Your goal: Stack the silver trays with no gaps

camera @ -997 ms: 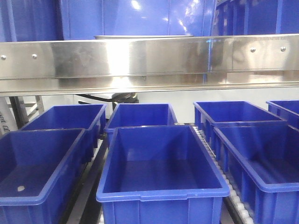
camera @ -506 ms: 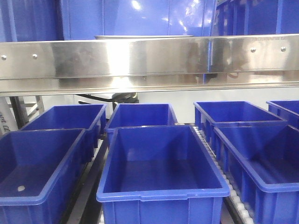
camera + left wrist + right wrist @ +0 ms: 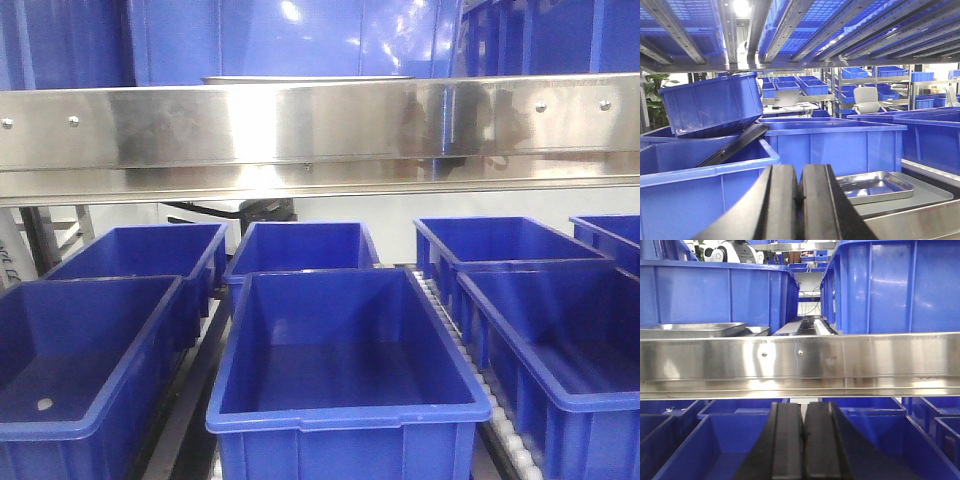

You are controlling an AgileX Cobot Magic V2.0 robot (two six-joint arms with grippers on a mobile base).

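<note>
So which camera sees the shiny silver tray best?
The left wrist view: the silver tray shows from above, rim and shiny bottom, resting on a grey tray. The right wrist view shows only its side edge; the front view only a thin sliver above the steel beam.

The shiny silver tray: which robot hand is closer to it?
Left. The left gripper sits right beside the silver tray; the right gripper hangs below the steel beam, farther away.

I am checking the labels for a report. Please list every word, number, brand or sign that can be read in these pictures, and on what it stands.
None can be read.
The silver trays, the blue bins and the steel beam show no lettering in any view.
</note>
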